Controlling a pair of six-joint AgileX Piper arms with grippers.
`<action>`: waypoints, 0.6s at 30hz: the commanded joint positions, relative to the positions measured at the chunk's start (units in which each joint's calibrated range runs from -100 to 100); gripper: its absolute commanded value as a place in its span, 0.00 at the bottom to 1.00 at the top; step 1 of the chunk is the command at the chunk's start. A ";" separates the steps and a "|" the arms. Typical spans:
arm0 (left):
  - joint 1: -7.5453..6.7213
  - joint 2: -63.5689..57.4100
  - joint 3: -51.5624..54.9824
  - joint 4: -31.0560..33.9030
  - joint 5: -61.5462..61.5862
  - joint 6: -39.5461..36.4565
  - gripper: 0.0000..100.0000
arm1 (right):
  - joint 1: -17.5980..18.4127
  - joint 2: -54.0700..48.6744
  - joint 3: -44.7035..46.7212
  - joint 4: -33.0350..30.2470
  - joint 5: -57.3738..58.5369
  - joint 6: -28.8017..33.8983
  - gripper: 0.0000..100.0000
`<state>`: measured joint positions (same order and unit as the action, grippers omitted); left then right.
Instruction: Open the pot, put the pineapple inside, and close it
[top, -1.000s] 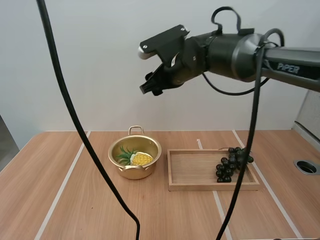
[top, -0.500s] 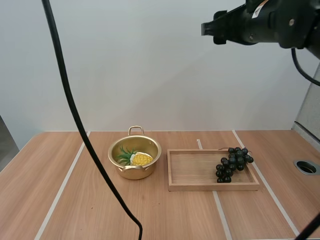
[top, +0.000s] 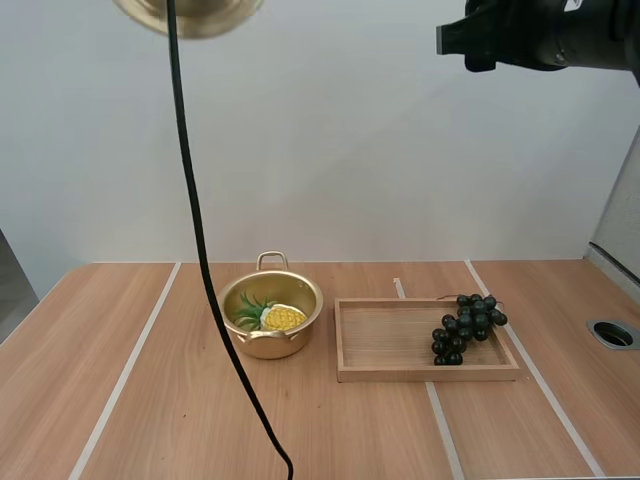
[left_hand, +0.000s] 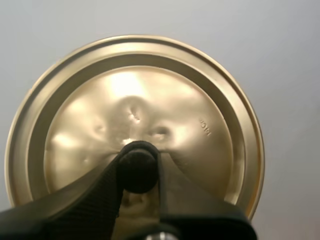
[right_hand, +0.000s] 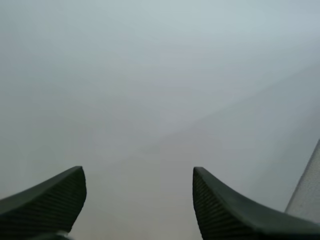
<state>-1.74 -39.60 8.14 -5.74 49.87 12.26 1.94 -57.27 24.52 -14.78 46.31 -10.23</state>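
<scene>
Our left gripper (left_hand: 139, 164) jaws clamp the lid (left_hand: 200, 105) high above and left of the uncovered pot (top: 262, 345); the right gripper (right_hand: 137, 174) jaws stand wide.

Inspected remotely: my right arm (top: 555, 38) presents a dark grey to black housing, rounded along its length and ending in a squared black block. My right gripper (right_hand: 139, 197) carries two matte black fingers (right_hand: 225, 212), tapered to curved points, with finely ribbed inner faces. My left gripper (left_hand: 139, 165) carries matching black fingers (left_hand: 75, 202) with a cross-hatched grip texture.
</scene>
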 joint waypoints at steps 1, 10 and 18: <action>-0.06 1.70 4.70 -1.50 -0.69 0.39 0.00 | -0.21 -0.62 -0.16 -1.38 0.22 0.17 1.00; -0.06 9.39 11.84 -10.48 8.09 6.57 0.00 | -0.21 -0.62 -0.16 -1.38 1.48 0.17 1.00; -0.06 20.13 11.84 -13.36 22.07 10.38 0.00 | -0.21 -0.62 -0.16 -1.61 5.16 0.17 1.00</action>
<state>-1.74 -21.73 19.92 -17.65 67.76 21.25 1.94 -57.27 24.52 -15.83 51.08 -10.23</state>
